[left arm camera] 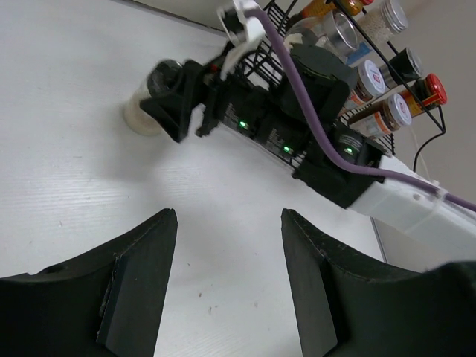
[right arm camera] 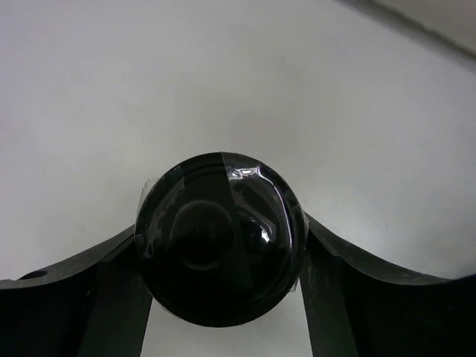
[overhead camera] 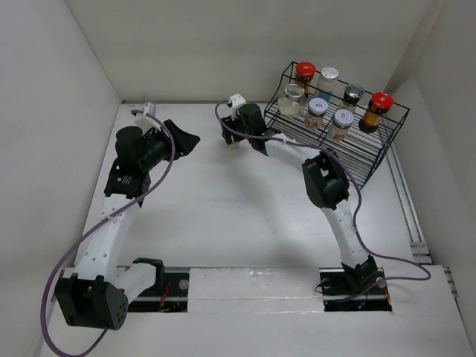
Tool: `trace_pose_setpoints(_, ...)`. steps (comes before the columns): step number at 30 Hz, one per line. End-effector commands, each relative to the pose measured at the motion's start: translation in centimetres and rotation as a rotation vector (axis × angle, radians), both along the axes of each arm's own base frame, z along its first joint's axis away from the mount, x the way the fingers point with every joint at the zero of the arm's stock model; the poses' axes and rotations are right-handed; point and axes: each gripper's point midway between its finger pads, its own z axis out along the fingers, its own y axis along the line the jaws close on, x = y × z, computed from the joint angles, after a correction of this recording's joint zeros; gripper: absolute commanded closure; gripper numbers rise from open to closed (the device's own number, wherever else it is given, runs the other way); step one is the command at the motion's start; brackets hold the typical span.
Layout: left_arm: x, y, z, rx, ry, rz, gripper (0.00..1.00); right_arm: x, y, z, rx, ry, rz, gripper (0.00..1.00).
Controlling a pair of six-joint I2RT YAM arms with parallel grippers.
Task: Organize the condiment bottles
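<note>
- Our left gripper (left arm camera: 228, 223) hangs spread and empty over the table (overhead camera: 223, 216).
- Our right gripper (overhead camera: 232, 138) is clamped on a black-lidded jar (right arm camera: 221, 249), low at the table and well left of the rack (overhead camera: 362, 158).
- Seven jars (overhead camera: 317, 111) already stand in the rack; we judge that only the held one is left to place.

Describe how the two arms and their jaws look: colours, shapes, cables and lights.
The left arm and the right arm both have white tubular links with black joint housings and black bases. A purple cable runs along each. The jaws are matte black with curved inner edges. Small green lights glow on the right arm's black wrist section.
</note>
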Motion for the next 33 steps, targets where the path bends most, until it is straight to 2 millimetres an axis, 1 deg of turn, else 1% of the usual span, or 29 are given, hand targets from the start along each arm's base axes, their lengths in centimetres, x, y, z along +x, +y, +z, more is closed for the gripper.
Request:
trace_pose_setpoints(1, 0.2, 0.1, 1.2, 0.008, -0.048, -0.006, 0.46, -1.8, -0.6, 12.6, 0.161, -0.213, 0.019, 0.51)
trace_pose_setpoints(2, 0.2, 0.1, 1.2, 0.008, -0.048, -0.006, 0.46, -2.7, -0.9, 14.2, 0.171, -0.237, 0.037, 0.51)
trace_pose_setpoints(3, 0.2, 0.1, 1.2, 0.008, -0.048, -0.006, 0.46, -4.6, -1.9, 17.6, 0.195, -0.288, 0.055, 0.51)
trace_pose_setpoints(4, 0.2, 0.1, 1.2, 0.008, -0.048, -0.006, 0.46, -5.8, -2.5, 19.5, 0.213, -0.313, 0.064, 0.51)
trace_pose_setpoints(5, 0.2, 0.1, 1.2, 0.008, -0.048, -0.006, 0.46, -6.5, -3.8, 21.1, 0.219, -0.346, 0.056, 0.51)
trace_pose_setpoints(6, 0.2, 0.1, 1.2, 0.008, -0.048, -0.006, 0.46, -7.4, -5.2, 20.8, 0.214, -0.342, 0.045, 0.51)
trace_pose_setpoints(7, 0.3, 0.1, 1.4, 0.007, -0.057, -0.006, 0.46, -9.2, -7.4, 25.3, 0.242, -0.417, 0.021, 0.51)
trace_pose_setpoints(8, 0.3, 0.1, 1.4, 0.007, -0.057, -0.006, 0.46, -9.8, -9.1, 26.3, 0.245, -0.435, -0.015, 0.51)
trace_pose_setpoints(9, 0.3, 0.1, 1.4, 0.007, -0.057, -0.006, 0.46, -10.1, -11.4, 27.3, 0.247, -0.454, -0.049, 0.51)
trace_pose_setpoints(10, 0.3, 0.1, 1.4, 0.007, -0.057, -0.006, 0.46, -11.9, -13.9, 28.9, 0.265, -0.479, -0.087, 0.51)
trace_pose_setpoints(11, 0.3, 0.1, 1.4, 0.007, -0.057, -0.006, 0.46, -12.4, -15.9, 29.5, 0.266, -0.497, -0.124, 0.51)
trace_pose_setpoints(12, 0.3, 0.1, 1.4, 0.007, -0.057, -0.006, 0.46, -12.5, -18.8, 30.3, 0.272, -0.516, -0.186, 0.51)
trace_pose_setpoints(13, 0.1, 0.1, 1.7, 0.006, -0.066, -0.006, 0.46, -14.2, -21.3, 31.4, 0.274, -0.539, -0.229, 0.51)
trace_pose_setpoints(15, 0.1, 0.1, 1.7, 0.006, -0.066, -0.006, 0.46, -15.0, -25.4, 32.3, 0.260, -0.561, -0.355, 0.51)
trace_pose_setpoints(16, 0.1, 0.1, 1.7, 0.006, -0.066, -0.006, 0.46, -15.2, -28.2, 32.5, 0.245, -0.572, -0.428, 0.51)
trace_pose_setpoints(17, 0.1, 0.1, 1.7, 0.006, -0.066, -0.006, 0.46, -16.5, -30.1, 33.5, 0.244, -0.591, -0.472, 0.51)
trace_pose_setpoints(18, 0.0, 0.0, 1.7, 0.004, -0.066, -0.014, 0.46, -16.9, -31.7, 33.3, 0.230, -0.590, -0.522, 0.51)
trace_pose_setpoints(19, 0.0, 0.0, 1.7, 0.004, -0.066, -0.015, 0.46, -17.2, -34.3, 33.8, 0.218, -0.607, -0.588, 0.51)
trace_pose_setpoints(20, 0.0, 0.0, 1.7, 0.004, -0.066, -0.015, 0.46, -17.9, -35.7, 33.6, 0.207, -0.609, -0.628, 0.51)
trace_pose_setpoints(22, 0.0, 0.0, 1.7, 0.004, -0.066, -0.015, 0.46, -18.0, -38.1, 32.7, 0.186, -0.586, -0.695, 0.51)
trace_pose_setpoints(23, 0.0, 0.0, 1.7, 0.004, -0.066, -0.015, 0.46, -17.9, -40.2, 32.3, 0.167, -0.584, -0.749, 0.51)
trace_pose_setpoints(24, -0.1, -0.2, 1.9, -0.007, -0.070, -0.023, 0.46, -18.0, -40.9, 31.3, 0.171, -0.559, -0.766, 0.51)
trace_pose_setpoints(26, -0.3, -0.2, 1.7, -0.007, -0.069, -0.023, 0.46, -17.9, -42.5, 30.1, 0.170, -0.536, -0.789, 0.51)
trace_pose_setpoints(27, -0.3, -0.2, 1.7, -0.007, -0.069, -0.023, 0.46, -17.6, -42.9, 28.9, 0.167, -0.509, -0.793, 0.51)
trace_pose_setpoints(28, -0.3, -0.2, 1.7, -0.007, -0.069, -0.023, 0.46, -17.4, -43.2, 28.5, 0.173, -0.498, -0.797, 0.51)
trace_pose_setpoints(29, -0.4, -0.4, 1.7, -0.009, -0.068, -0.035, 0.45, -17.3, -43.0, 27.8, 0.182, -0.481, -0.790, 0.51)
trace_pose_setpoints(30, -0.1, -0.4, 1.6, -0.009, -0.067, -0.035, 0.43, -17.0, -43.4, 27.3, 0.175, -0.469, -0.802, 0.51)
trace_pose_setpoints(32, -0.2, -0.6, 1.8, -0.022, -0.070, -0.047, 0.41, -16.7, -43.7, 25.7, 0.170, -0.434, -0.824, 0.51)
trace_pose_setpoints(33, -0.2, -0.6, 1.8, -0.022, -0.070, -0.047, 0.39, -16.5, -44.2, 25.2, 0.164, -0.423, -0.836, 0.51)
